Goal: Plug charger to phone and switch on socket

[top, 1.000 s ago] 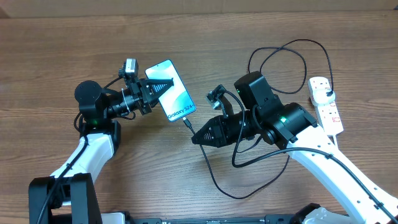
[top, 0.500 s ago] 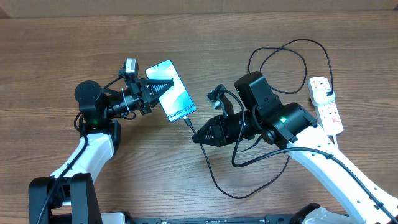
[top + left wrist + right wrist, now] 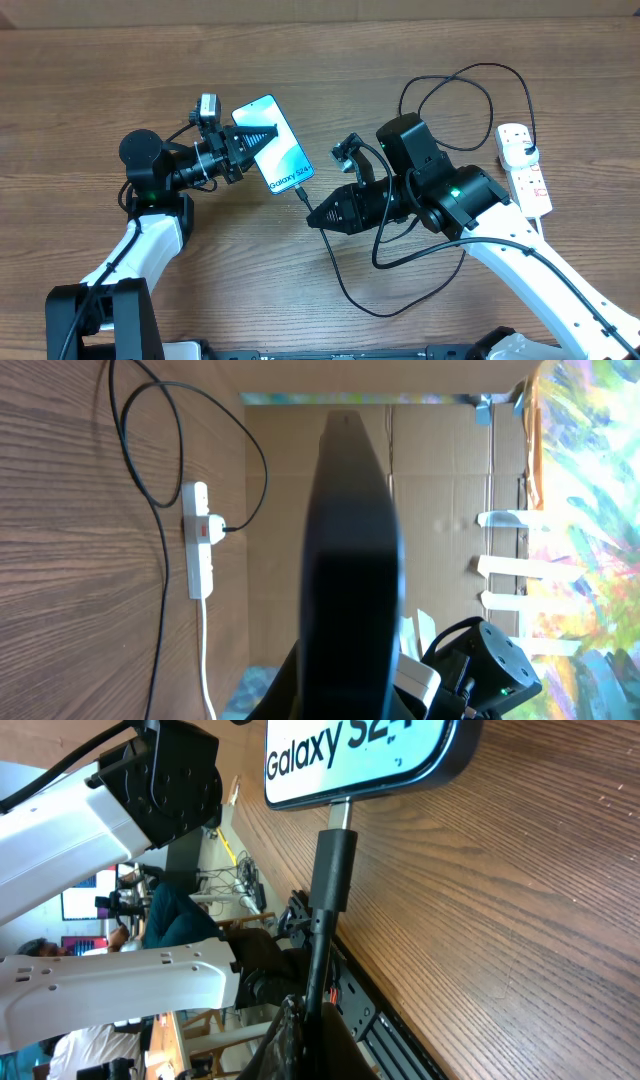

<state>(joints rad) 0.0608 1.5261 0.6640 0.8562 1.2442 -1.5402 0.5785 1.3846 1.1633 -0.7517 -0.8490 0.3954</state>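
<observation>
The phone [image 3: 276, 150] has a light blue "Galaxy S24+" screen and is held above the table by my left gripper [image 3: 258, 137], which is shut on its upper half. In the left wrist view the phone [image 3: 350, 540] shows edge-on as a dark slab. My right gripper [image 3: 314, 222] is shut on the charger [image 3: 340, 280], a thin black cable, just behind its plug [image 3: 332, 870]. The plug's metal tip [image 3: 340, 815] meets the bottom edge of the phone [image 3: 360, 755]; how deep it sits I cannot tell. The white socket [image 3: 525, 168] lies at the far right with a white plug in it.
The charger cable loops over the table in front of my right arm and curls behind it toward the socket [image 3: 200, 540]. A cardboard wall [image 3: 440, 510] bounds the table's far side. The socket's white lead [image 3: 205, 650] trails along the wood.
</observation>
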